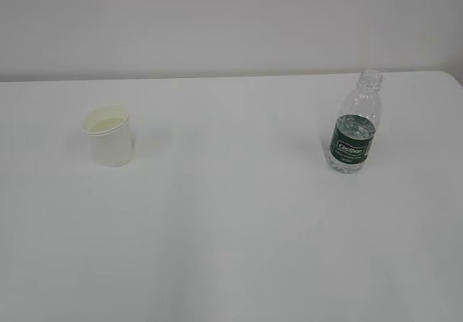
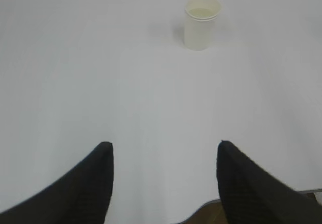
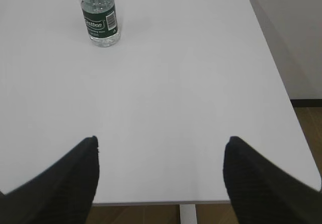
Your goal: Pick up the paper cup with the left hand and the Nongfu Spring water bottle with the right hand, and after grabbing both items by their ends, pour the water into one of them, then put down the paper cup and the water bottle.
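A small white paper cup [image 1: 109, 136] stands upright on the left of the white table [image 1: 239, 213]; the left wrist view has the paper cup [image 2: 202, 22] far ahead, a little right of centre. The Nongfu Spring water bottle [image 1: 355, 125], clear with a dark green label and no cap, stands upright on the right. In the right wrist view the bottle [image 3: 100, 13] is far ahead at upper left, its top cut off. My left gripper [image 2: 164, 148] is open and holds nothing, well short of the cup. My right gripper [image 3: 161, 143] is open, empty, near the table's front edge. Neither arm shows in the exterior view.
The table's right edge [image 3: 279, 78] runs well to the right of the bottle, with brown floor [image 3: 307, 128] beyond it. The front edge [image 3: 151, 202] lies just under my right gripper. A pale wall [image 1: 231, 18] stands behind the table.
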Controlling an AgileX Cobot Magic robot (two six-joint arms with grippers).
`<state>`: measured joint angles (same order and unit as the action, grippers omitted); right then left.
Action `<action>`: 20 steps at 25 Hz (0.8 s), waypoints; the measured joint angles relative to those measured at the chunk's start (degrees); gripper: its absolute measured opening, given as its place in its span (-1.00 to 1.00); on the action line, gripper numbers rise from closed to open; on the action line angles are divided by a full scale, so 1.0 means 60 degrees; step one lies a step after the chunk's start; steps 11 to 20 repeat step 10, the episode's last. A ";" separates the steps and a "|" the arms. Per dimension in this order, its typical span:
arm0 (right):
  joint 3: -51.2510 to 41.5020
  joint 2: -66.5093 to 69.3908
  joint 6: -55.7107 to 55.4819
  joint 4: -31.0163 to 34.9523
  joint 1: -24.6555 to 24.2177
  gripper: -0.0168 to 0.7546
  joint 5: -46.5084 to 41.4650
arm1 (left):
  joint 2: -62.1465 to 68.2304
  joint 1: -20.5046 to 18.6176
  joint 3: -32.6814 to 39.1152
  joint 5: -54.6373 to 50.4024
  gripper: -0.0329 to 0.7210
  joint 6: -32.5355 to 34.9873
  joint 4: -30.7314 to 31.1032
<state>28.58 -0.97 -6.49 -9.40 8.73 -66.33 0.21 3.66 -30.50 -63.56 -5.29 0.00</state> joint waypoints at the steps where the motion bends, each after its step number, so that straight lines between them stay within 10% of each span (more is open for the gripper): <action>1: 0.0000 0.0000 0.0000 0.0000 0.0000 0.56 0.0000 | 0.0000 0.0000 0.0000 0.0000 0.30 0.0000 -0.0051; 20: 0.0000 0.0000 0.0000 0.0000 0.0000 0.56 0.0017 | 0.0000 0.0000 0.0000 0.0000 0.18 0.0000 -0.0108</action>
